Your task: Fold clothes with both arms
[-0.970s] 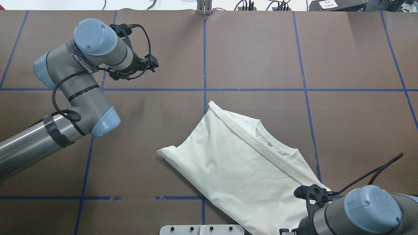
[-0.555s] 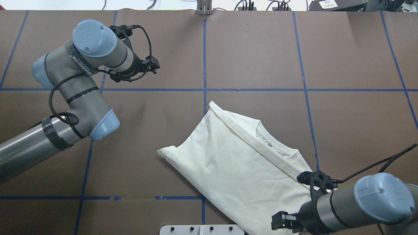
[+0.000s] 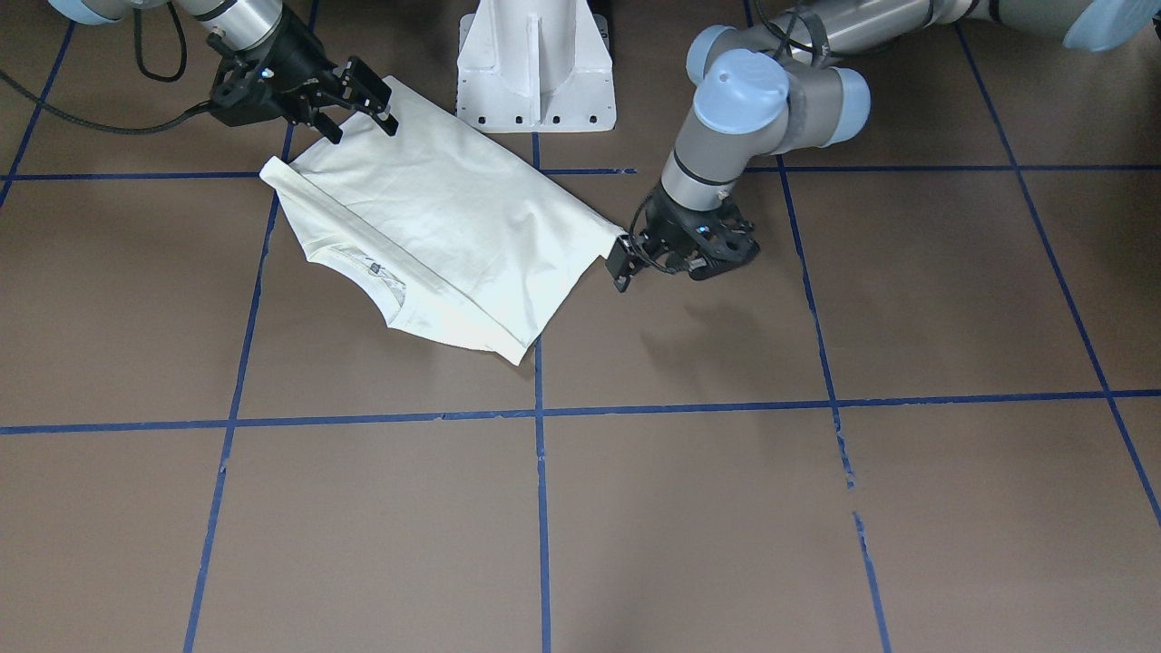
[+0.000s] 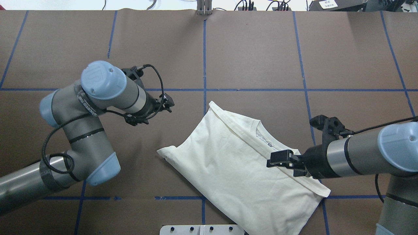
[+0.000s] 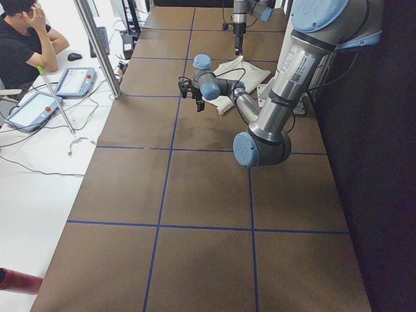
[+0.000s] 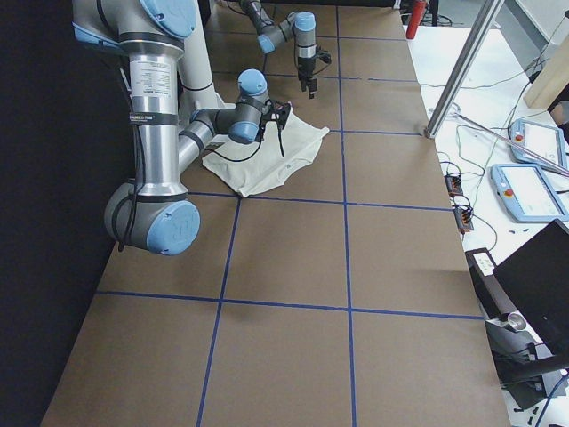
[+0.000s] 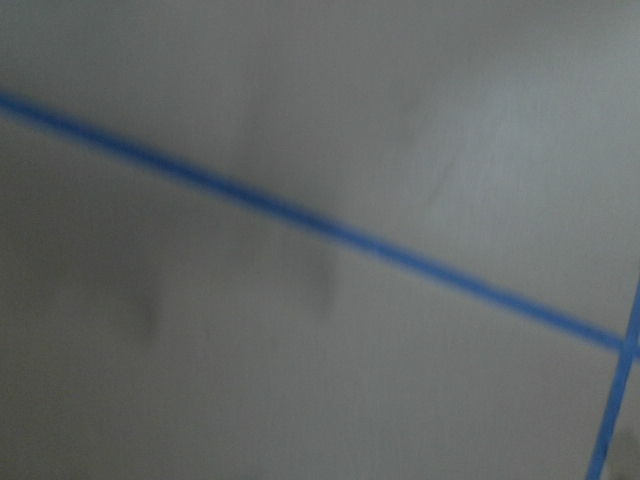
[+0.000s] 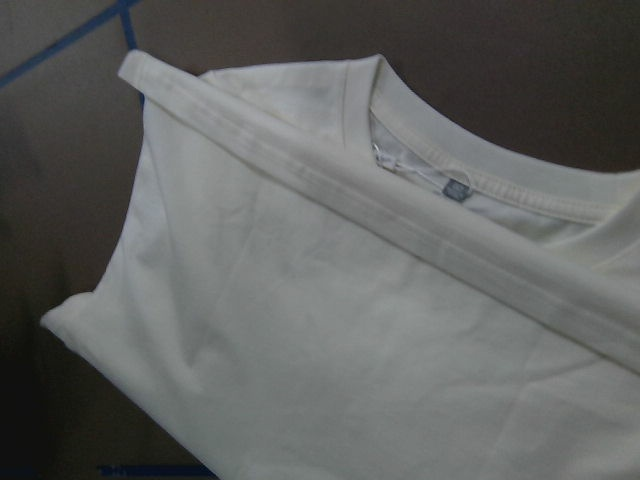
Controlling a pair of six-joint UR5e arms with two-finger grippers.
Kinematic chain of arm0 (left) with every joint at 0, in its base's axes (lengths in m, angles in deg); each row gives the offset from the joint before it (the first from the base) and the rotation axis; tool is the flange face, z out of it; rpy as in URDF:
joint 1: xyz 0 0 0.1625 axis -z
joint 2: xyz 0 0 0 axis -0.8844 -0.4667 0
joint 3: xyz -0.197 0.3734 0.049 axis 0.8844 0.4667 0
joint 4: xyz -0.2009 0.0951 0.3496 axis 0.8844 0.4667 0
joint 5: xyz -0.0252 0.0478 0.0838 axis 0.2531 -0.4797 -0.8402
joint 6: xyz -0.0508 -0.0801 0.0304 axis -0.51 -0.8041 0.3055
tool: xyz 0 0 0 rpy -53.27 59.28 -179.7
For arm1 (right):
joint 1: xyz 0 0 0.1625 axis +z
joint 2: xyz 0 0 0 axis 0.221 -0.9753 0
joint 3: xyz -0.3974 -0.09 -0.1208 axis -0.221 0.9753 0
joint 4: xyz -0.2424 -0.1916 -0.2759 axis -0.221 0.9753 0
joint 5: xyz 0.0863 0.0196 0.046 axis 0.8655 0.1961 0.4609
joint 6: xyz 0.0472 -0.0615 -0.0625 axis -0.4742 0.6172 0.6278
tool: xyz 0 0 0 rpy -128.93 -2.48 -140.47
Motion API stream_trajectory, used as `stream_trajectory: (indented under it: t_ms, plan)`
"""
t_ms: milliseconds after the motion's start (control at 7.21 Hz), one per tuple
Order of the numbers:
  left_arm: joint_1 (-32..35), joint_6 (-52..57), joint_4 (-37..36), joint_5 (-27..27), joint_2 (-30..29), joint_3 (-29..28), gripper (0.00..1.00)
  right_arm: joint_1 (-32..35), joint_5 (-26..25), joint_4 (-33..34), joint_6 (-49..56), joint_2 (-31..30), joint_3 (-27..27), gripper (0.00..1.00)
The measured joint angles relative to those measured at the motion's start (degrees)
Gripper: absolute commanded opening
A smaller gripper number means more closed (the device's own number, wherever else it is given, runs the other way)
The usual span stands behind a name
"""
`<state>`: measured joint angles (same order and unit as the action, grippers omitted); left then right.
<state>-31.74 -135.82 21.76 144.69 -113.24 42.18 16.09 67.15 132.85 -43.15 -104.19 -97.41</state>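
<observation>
Cloth first: we see the cream shirt [image 4: 235,169] lying folded and plain side up on the brown worktop [image 4: 254,55], in the near middle of the overhead view, set at a slant to the blue tape lines [image 4: 204,58]. Its near edge reaches close to the white pedestal [image 3: 535,68]. A folded band runs slantwise across the shirt from its far corner toward the robot's right, and the collar [image 4: 277,148] shows just past that band, with a small label [image 8: 455,188] inside it. We cannot see any print. The right claw [image 4: 276,162] hangs over the shirt's right end, right above the band and just beside the collar. Its fingers are spread apart with nothing between them, and its wrist camera looks straight down onto the band, the collar and the smooth cloth. The left claw [image 4: 167,104] is over bare worktop off the shirt's left side, apart from the cloth in the overhead view. From across the worktop one finger appears just beside the shirt's left corner, though we cannot tell whether it touches. Its wrist camera gives only blurred brown surface and tape, but this claw is open.
</observation>
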Motion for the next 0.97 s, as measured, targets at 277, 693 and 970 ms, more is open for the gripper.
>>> stream_trajectory:
  t_ms: [277,693,970]
  plan:
    - [-5.87,-7.63,-0.17,-0.15,0.28,0.32,0.75,3.16,-0.06,0.01,0.04,2.87,1.69,1.0]
    - [-7.86,-11.13,-3.67,-0.27,0.11,0.44,0.09,3.6,-0.14,0.01,-0.01,4.25,2.68,1.0]
    - [-8.0,-11.4,-4.02,-0.2,-0.05,0.25,0.0,3.6,-0.13,0.01,-0.03,4.65,2.93,1.0]
